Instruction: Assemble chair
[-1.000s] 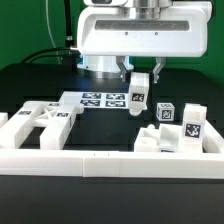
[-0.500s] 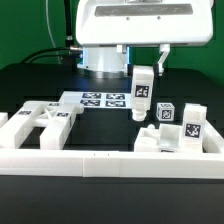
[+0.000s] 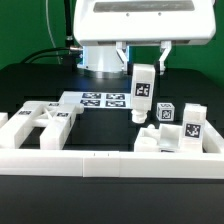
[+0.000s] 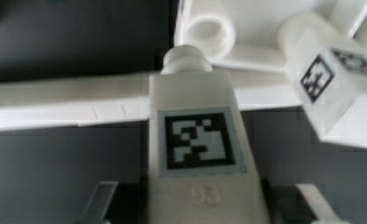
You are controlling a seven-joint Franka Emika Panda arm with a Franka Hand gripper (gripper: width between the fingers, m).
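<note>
- Exterior view: the gripper [image 3: 142, 62] hangs below the white arm [image 3: 140, 25] over the black table [image 3: 30, 80]. Its jaws are closed narrowly on the upper end of an upright white bar [image 3: 142, 95], one of the chair's parts.
- The bar carries a black-and-white tag on the face towards this camera. Its lower end is just beside the marker board [image 3: 95, 100], at that board's edge on the exterior view's right. Whether it touches the table cannot be told.
- This view also shows the other chair parts. A flat panel [image 3: 40, 118] with cut-outs lies towards the exterior view's left. Two small tagged blocks [image 3: 165, 113] [image 3: 192, 122] stand towards its right, well apart from the panel and near the bar's foot. All are matte white and lie just behind the low border wall [image 3: 100, 160].
- Wrist view: the bar [image 4: 201, 110] fills the middle, seen lengthwise, with its square tag large and sharp. The far end narrows to a rounded tip, which the other camera also reveals.
- The gripper [image 4: 206, 200] shows only as two dark fingers [image 4: 109, 200], one on each side of the bar's near end. Each presses against the bar's side, so the grip itself is seen here.
- A tagged block [image 4: 331, 75] lies tilted near the bar, and a blurred white strip crosses behind it; which part the strip is cannot be told.
</note>
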